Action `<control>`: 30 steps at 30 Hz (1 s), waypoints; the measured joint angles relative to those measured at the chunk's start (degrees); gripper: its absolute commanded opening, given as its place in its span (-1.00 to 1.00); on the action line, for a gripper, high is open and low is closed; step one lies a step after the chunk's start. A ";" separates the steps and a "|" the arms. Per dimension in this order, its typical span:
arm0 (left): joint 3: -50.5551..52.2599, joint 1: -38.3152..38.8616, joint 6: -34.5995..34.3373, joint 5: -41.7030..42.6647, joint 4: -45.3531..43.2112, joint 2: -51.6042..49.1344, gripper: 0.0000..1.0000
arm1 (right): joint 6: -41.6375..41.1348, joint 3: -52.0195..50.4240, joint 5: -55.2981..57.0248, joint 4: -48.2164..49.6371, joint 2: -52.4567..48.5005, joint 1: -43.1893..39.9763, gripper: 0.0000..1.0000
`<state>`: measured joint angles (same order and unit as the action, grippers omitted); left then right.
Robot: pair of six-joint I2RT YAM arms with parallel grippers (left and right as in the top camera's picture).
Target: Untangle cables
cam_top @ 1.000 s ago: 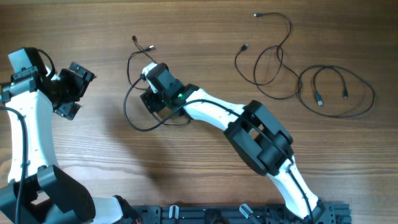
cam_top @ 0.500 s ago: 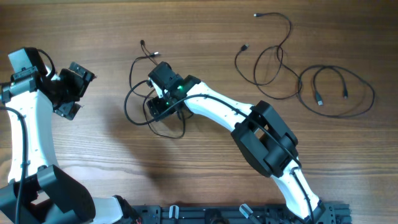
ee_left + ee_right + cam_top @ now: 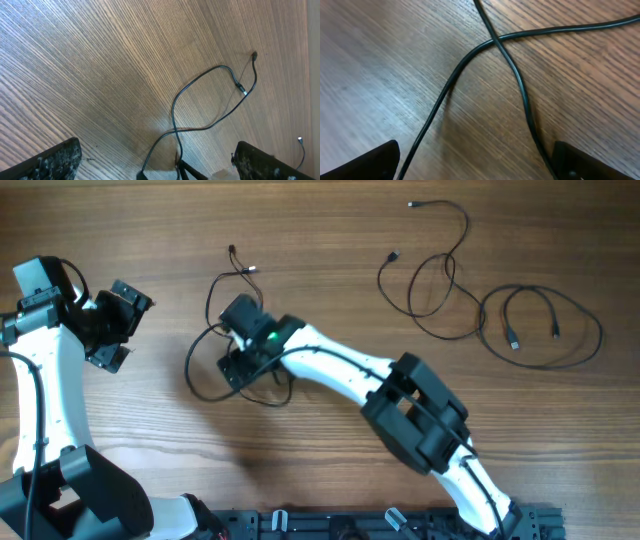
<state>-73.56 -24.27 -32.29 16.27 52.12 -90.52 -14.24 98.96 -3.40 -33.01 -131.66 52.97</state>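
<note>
A thin black cable (image 3: 212,298) lies in loose loops at the table's left centre, its plug ends near the top. My right gripper (image 3: 236,363) is open and low over these loops; in the right wrist view two strands cross (image 3: 496,39) between its spread fingertips (image 3: 367,162), one strand running by the right fingertip. My left gripper (image 3: 118,326) is open and empty, held off to the left; its wrist view shows the same cable (image 3: 210,100) ahead of it. Two more cables lie at the right: a twisted one (image 3: 440,275) and a coiled one (image 3: 545,325).
The right arm (image 3: 400,395) stretches across the middle of the wooden table (image 3: 320,220). The left arm (image 3: 40,400) stands along the left edge. A black rail (image 3: 380,525) runs along the front edge.
My right gripper has moved toward the front edge over the cable loops, dragging the loop wider to the left. The left arm has not moved.
</note>
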 measured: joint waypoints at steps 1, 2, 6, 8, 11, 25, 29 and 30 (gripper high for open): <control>0.00 0.00 0.00 -0.02 0.00 0.00 1.00 | 0.52 0.00 2.91 0.04 -0.17 1.03 0.99; 0.00 0.00 0.00 -0.02 0.00 0.00 1.00 | 2.47 -0.04 8.09 0.24 -0.68 2.89 0.99; 0.00 0.00 0.00 -0.02 0.00 0.00 1.00 | 4.31 -0.11 9.49 0.44 -0.83 3.96 0.80; 0.00 0.00 0.00 -0.02 0.00 0.00 1.00 | 4.52 -0.11 9.44 0.33 -0.83 4.00 -0.05; 0.00 0.00 0.00 -0.02 -0.02 0.00 1.00 | 5.20 0.07 9.01 -1.18 -0.83 4.55 -0.91; 0.00 0.00 0.00 -0.02 -0.02 0.00 1.00 | 10.78 1.29 7.52 -12.13 2.97 -2.97 -0.92; 0.00 0.00 0.00 0.00 0.00 0.00 1.00 | 11.61 1.31 7.56 -11.39 10.62 -10.19 -0.92; 0.00 0.00 0.00 -0.02 0.00 0.00 1.00 | 11.61 1.64 7.78 -10.51 16.96 -15.61 -0.91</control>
<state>-73.56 -24.27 -32.29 16.25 52.12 -90.52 -2.63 100.60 4.38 -43.53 -114.69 37.36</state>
